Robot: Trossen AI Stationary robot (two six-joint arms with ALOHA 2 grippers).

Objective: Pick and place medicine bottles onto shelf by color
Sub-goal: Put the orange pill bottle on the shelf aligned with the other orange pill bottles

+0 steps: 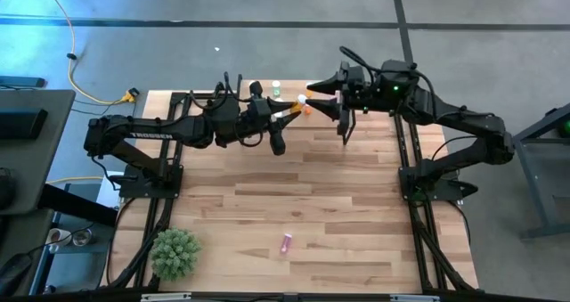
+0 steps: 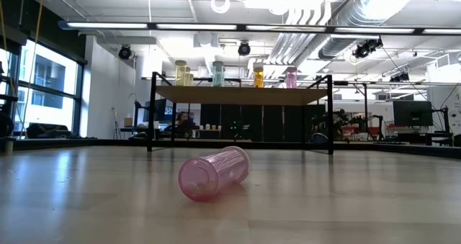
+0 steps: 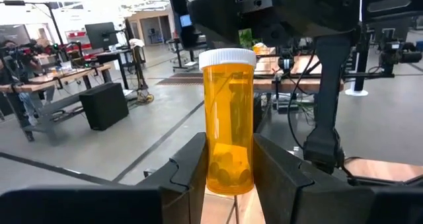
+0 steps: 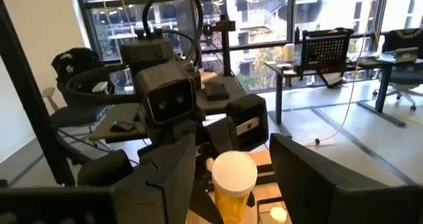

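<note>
An orange medicine bottle (image 3: 228, 125) with a white cap (image 3: 227, 57) hangs in the air above the table's far middle, with my left gripper (image 3: 228, 151) shut on it. My right gripper (image 4: 232, 151) faces it from the table's right, open, one finger on either side of the cap (image 4: 232, 171) without touching it. In the high view the two grippers (image 1: 283, 115) (image 1: 325, 102) meet over the far edge. A pink bottle (image 2: 212, 173) lies on its side on the table. The shelf (image 2: 241, 94) bears yellow (image 2: 181, 73), green (image 2: 217, 73), orange (image 2: 258, 75) and pink (image 2: 290, 76) bottles. My left gripper pinches the orange bottle's bottom end (image 3: 228, 174) between its two fingers (image 3: 192, 171). The fingers come level from the table's left and point across the upright bottle. The capped end sticks up above the fingertips toward my right gripper, and the bottle is lifted clear of everything.
A small green plant (image 1: 175, 253) stands at the table's near left corner. The pink bottle (image 1: 287, 242) lies near the front middle, with bare planks around it. A green bottle (image 1: 275, 88) and an orange one (image 1: 307, 109) show under the arms at the far edge.
</note>
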